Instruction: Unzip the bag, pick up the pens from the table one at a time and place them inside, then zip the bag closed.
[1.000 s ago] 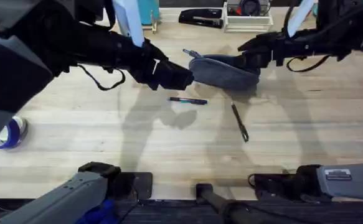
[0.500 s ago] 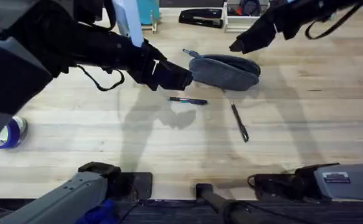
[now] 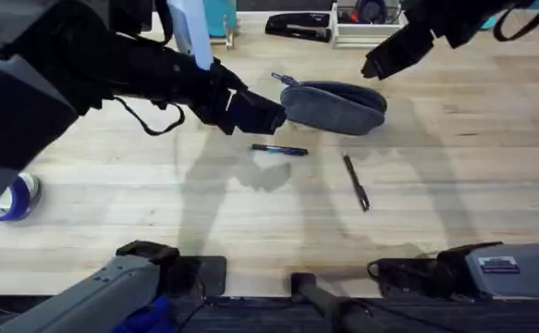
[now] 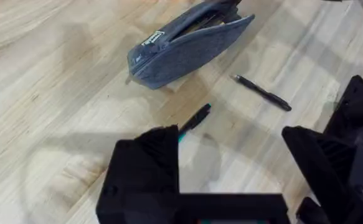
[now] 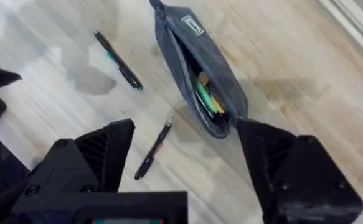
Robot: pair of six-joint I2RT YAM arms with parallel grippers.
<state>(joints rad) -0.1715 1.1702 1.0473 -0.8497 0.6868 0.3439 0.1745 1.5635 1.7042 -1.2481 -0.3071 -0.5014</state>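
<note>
Bag (image 3: pixel 334 106): lying on the counter (image 3: pixel 112 213) at centre rear, zipper standing open along its top; green and orange items are showing inside in the right wrist view (image 5: pixel 201 87).
Blue pen (image 3: pixel 278 149): lying flat on the counter just in front of the bag, apart from it.
Black pen (image 3: pixel 356 182): lying on the counter to the right of the blue pen, angled, touching neither pen nor bag.
Left gripper (image 3: pixel 271 117): hovering just beside the bag's left end, above the blue pen; jaws spread wide, holding nothing.
Right gripper (image 3: pixel 373 67): hanging raised behind the bag's right end; jaws spread wide, gripping nothing.
Stapler (image 3: pixel 299 25): sitting at the counter's far edge.
Tape roll (image 3: pixel 15 199): lying near the left edge.
</note>
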